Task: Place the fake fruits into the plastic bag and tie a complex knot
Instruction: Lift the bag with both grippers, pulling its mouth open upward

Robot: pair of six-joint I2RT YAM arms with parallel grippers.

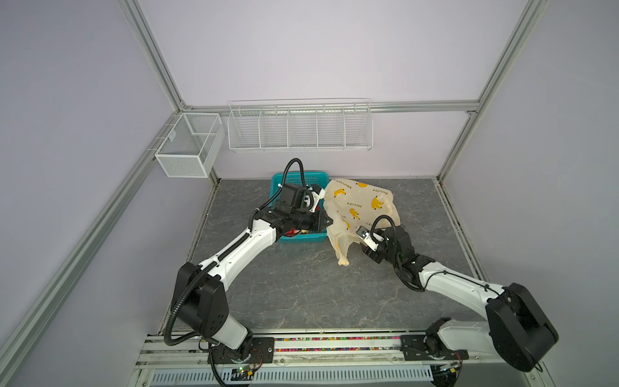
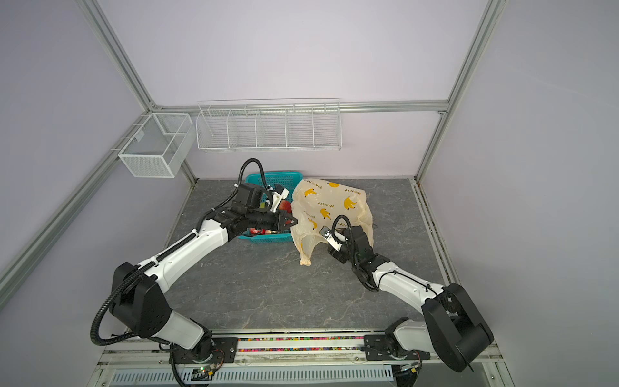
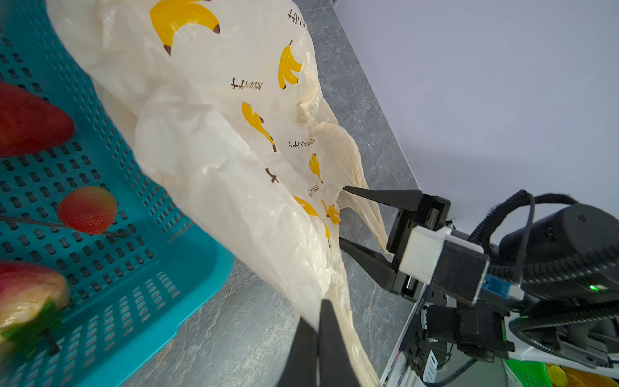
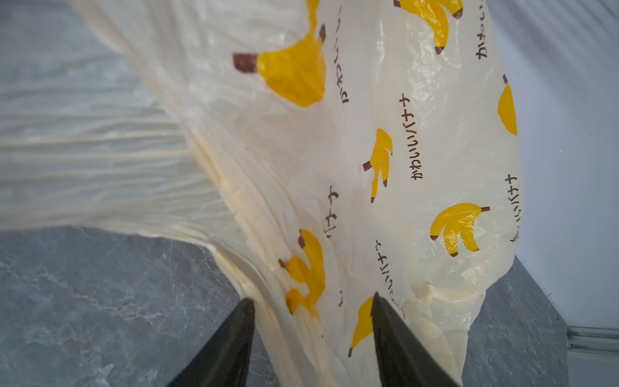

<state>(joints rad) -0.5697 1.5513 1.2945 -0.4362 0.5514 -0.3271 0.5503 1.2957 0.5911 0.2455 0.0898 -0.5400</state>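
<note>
Left arm (image 1: pixel 248 248) extends from its 7 o'clock base toward 1 o'clock; left gripper (image 2: pixel 292 221) pinched tight on a fold of the plastic bag (image 2: pixel 335 204). Right arm (image 1: pixel 449 281) reaches from 5 o'clock toward 10 o'clock; right gripper (image 4: pixel 312 299) jaws parted, straddling the film.

We see a pale-yellow plastic bag (image 1: pixel 361 206) printed with yellow bananas and dark lettering, and a teal perforated basket (image 3: pixel 187 288).
</note>
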